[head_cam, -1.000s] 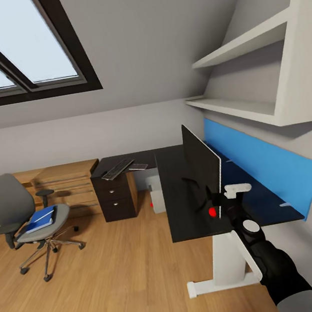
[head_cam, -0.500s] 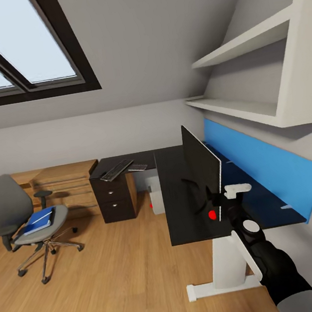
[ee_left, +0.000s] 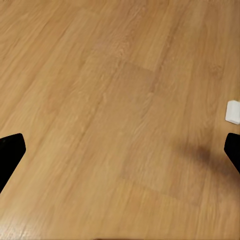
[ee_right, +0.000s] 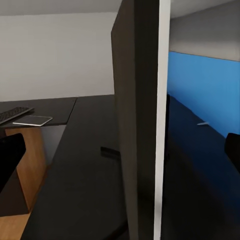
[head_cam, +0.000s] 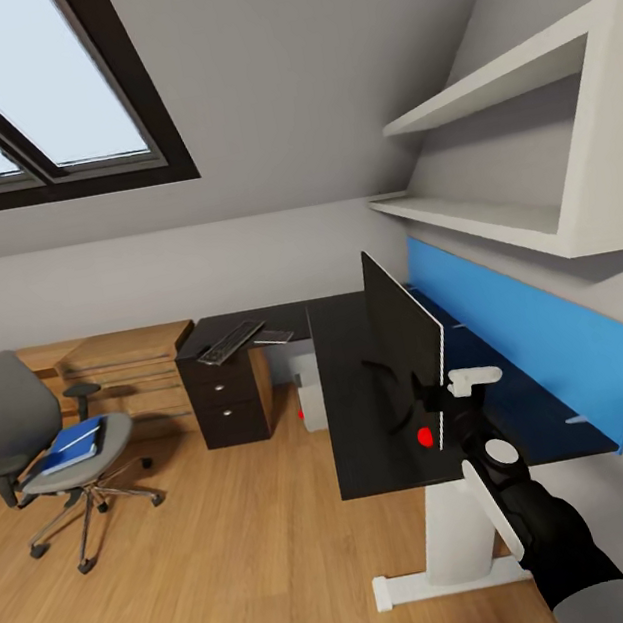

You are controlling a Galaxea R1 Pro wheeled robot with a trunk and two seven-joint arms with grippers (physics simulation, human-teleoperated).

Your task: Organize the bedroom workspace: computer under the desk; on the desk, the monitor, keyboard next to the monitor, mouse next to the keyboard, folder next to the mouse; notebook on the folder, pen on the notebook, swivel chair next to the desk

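Head view: right end effector [head_cam: 440, 410] at monitor's [head_cam: 403, 326] near lower corner

attic room with sloped grey ceiling, big dark-framed skylight [head_cam: 24, 106] at 10 o'clock, white wall shelves [head_cam: 517, 145] at 2 o'clock, light wooden chest [head_cam: 123, 368] at 9 o'clock, warm wood floor [head_cam: 223, 570]

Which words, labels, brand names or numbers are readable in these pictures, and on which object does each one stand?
None: no text can be read.
The keyboard: its keys are too small to show any legends.
The monitor: seen edge-on, bearing a plain red dot, no lettering.
The folder: plain blue, no label visible.
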